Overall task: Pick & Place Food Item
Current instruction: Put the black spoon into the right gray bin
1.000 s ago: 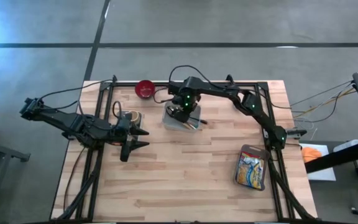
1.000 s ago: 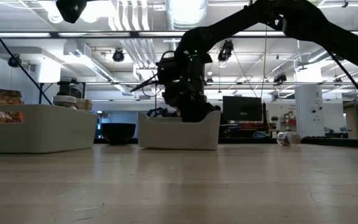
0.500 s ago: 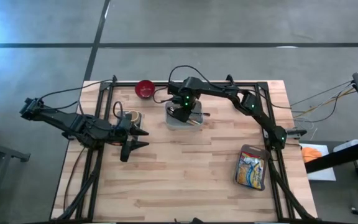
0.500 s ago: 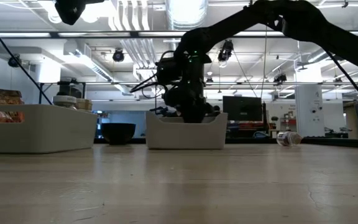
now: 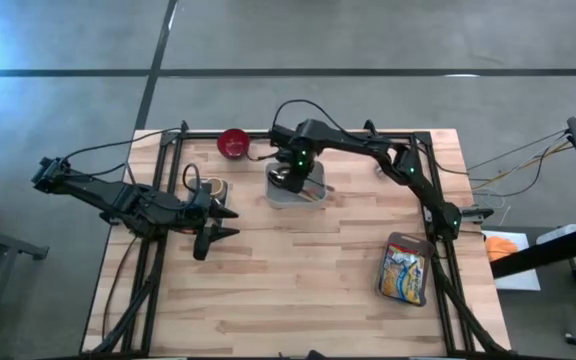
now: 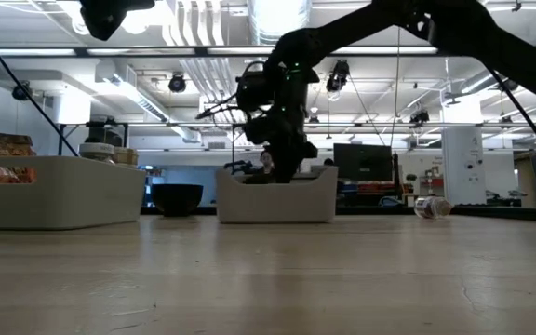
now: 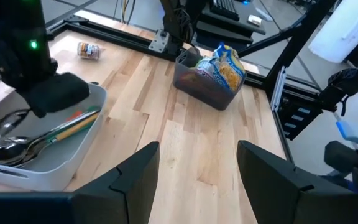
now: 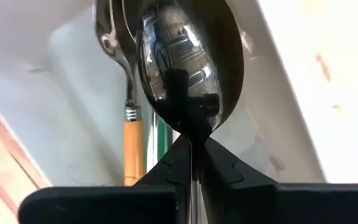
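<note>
Spoon (image 8: 188, 59): the task's thing at this moment, though it is a utensil and not food; it lies partly in the grey cutlery tray (image 5: 313, 194) near the middle of the counter's far edge.

High view: the right tool (image 5: 290, 177) is over the tray. The left tool (image 5: 226, 222) waits near the counter's left edge, next to a small round container (image 5: 214, 189). A red bowl (image 5: 233, 143) stands at the far edge, a bin of snack packets (image 5: 405, 270) near the right edge.

Low view: the right tool (image 6: 277, 158) reaches into the tray (image 6: 274, 202) from above; the spoon cannot be seen here. Another bin (image 6: 54, 191) sits at the left.

Left wrist view: the left tool (image 7: 197, 180) is released, its fingers apart and empty. It shows what the top view hides: spoons (image 7: 11, 146) and an orange-handled utensil (image 7: 73, 124) stacked in the tray (image 7: 73, 158).

Right wrist view: the right tool (image 8: 191, 163) is clenched, grasping the spoon by its neck just below the bowl. Only this view confirms the grip.

Judgement: lift straight up, slowly, so the neighbouring utensils do not catch and the thin neck does not pivot between the fingers.
</note>
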